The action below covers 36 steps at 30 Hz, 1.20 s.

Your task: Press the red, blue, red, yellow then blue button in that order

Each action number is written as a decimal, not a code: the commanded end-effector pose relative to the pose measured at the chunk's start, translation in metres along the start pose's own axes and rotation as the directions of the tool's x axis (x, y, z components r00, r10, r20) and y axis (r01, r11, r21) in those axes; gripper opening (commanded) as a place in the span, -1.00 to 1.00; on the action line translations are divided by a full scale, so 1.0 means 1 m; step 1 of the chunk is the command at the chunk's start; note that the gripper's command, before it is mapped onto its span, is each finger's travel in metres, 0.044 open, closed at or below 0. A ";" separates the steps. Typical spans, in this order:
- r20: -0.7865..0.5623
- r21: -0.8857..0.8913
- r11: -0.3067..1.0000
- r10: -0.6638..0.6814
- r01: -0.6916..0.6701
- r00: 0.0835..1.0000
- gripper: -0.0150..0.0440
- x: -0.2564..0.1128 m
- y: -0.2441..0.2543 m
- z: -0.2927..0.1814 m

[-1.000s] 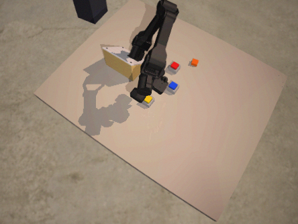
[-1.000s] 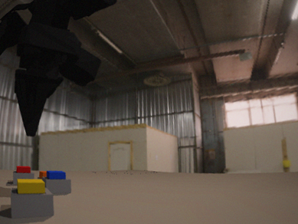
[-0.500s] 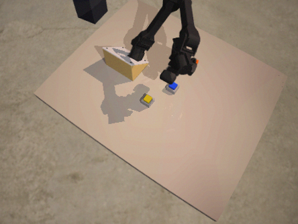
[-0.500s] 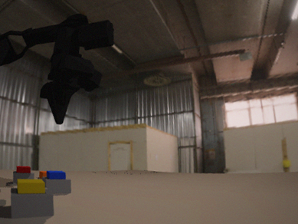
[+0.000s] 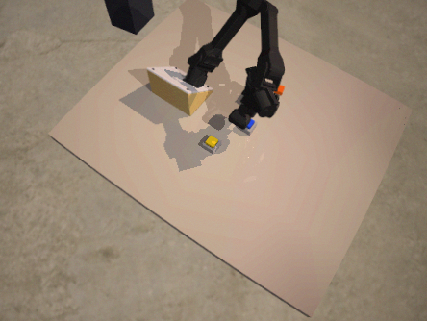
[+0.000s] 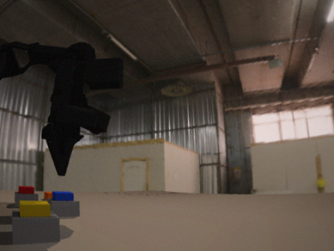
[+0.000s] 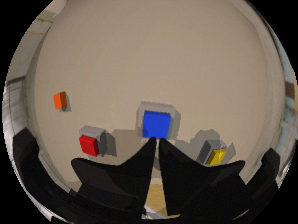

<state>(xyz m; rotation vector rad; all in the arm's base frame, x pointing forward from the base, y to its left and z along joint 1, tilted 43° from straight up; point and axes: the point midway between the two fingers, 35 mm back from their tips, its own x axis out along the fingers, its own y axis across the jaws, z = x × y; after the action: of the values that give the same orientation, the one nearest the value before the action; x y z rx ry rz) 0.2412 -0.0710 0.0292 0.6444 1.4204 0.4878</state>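
My gripper (image 6: 61,175) (image 7: 157,141) is shut and empty, its tips above the blue button and clear of it. The blue button (image 5: 251,124) (image 6: 63,196) (image 7: 156,124) sits raised on its grey base, just ahead of the fingertips in the wrist view. The yellow button (image 5: 212,140) (image 6: 35,208) (image 7: 217,157) stands raised on its base, to the right in the wrist view. The red button (image 6: 26,189) (image 7: 89,145) stands raised on its base, to the left in the wrist view; the arm hides it in the top view.
A small orange block (image 5: 281,89) (image 6: 48,195) (image 7: 60,100) lies beyond the red button. A wooden wedge-shaped box with a white top (image 5: 172,95) stands under the arm's base on the tabletop (image 5: 288,216). A dark block-like post (image 5: 130,14) stands off the table's far edge.
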 end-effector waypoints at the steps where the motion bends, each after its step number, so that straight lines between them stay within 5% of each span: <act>1: 0.011 0.007 1.000 0.002 -0.002 1.000 -0.42 0.005 0.000 0.001; 36: 0.012 0.006 1.000 0.003 -0.003 1.000 -0.42 0.039 0.000 0.001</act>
<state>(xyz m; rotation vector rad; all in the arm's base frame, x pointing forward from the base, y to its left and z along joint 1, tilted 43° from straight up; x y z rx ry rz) 0.2475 -0.0482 0.0010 0.6433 1.4038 0.4781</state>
